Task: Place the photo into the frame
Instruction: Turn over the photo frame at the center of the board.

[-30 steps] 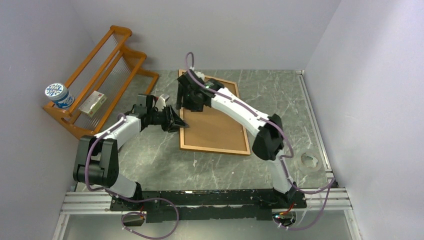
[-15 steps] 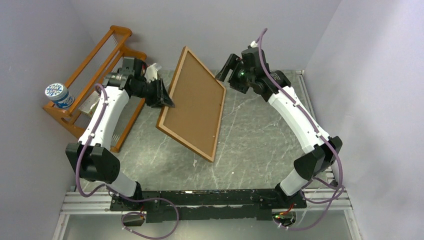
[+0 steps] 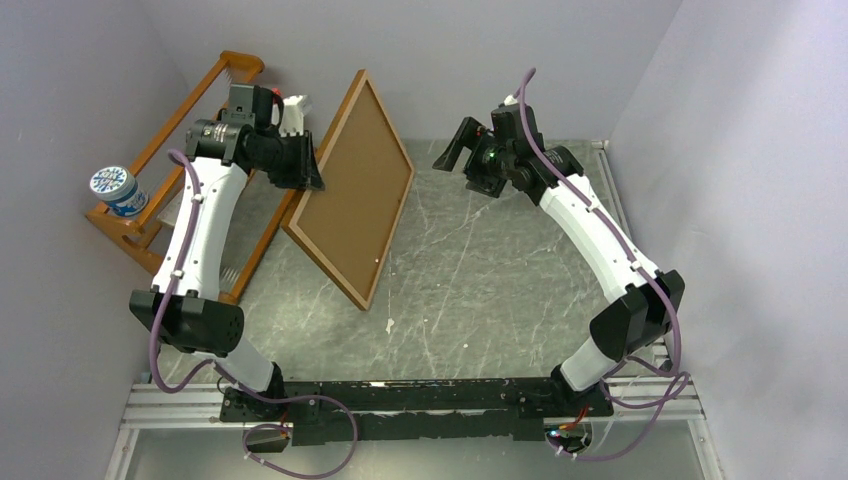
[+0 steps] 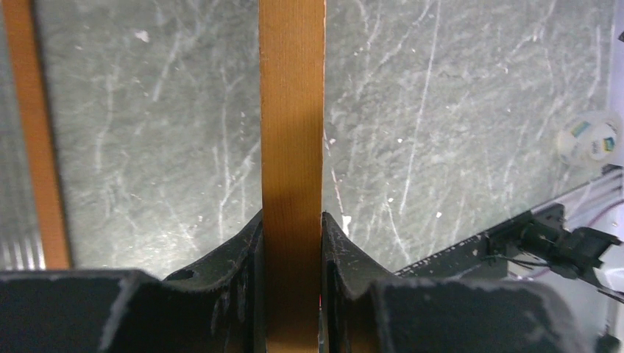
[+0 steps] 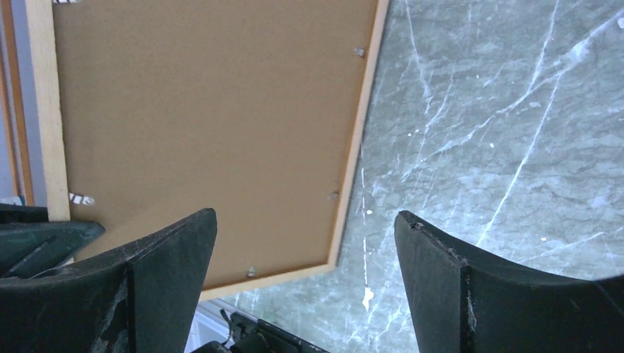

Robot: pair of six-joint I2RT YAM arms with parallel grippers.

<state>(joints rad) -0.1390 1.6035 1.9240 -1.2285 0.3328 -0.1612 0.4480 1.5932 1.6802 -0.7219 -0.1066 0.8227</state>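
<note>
The frame (image 3: 350, 200) is raised on edge and tilted, its back with the plain brown backing board (image 5: 206, 110) facing the right arm. Its lower corner is near the table; I cannot tell whether they touch. My left gripper (image 3: 305, 170) is shut on the frame's left rail, and in the left wrist view the wooden rail (image 4: 292, 110) runs straight up between the closed jaws of that gripper (image 4: 292, 215). My right gripper (image 3: 455, 150) hangs open to the right of the frame, apart from it. In its own view this gripper (image 5: 305, 217) has nothing between its fingers. The photo is out of view.
An orange wooden shelf rack (image 3: 200, 130) stands at the back left with a blue and white can (image 3: 118, 190) on it. A tape roll (image 4: 596, 140) lies at the table's right side. Grey walls close in the back and both sides.
The frame was lower a second ago; my left gripper has lifted it up and leftward onto its edge. My right gripper has let go, opened wide and drawn back to the right.
</note>
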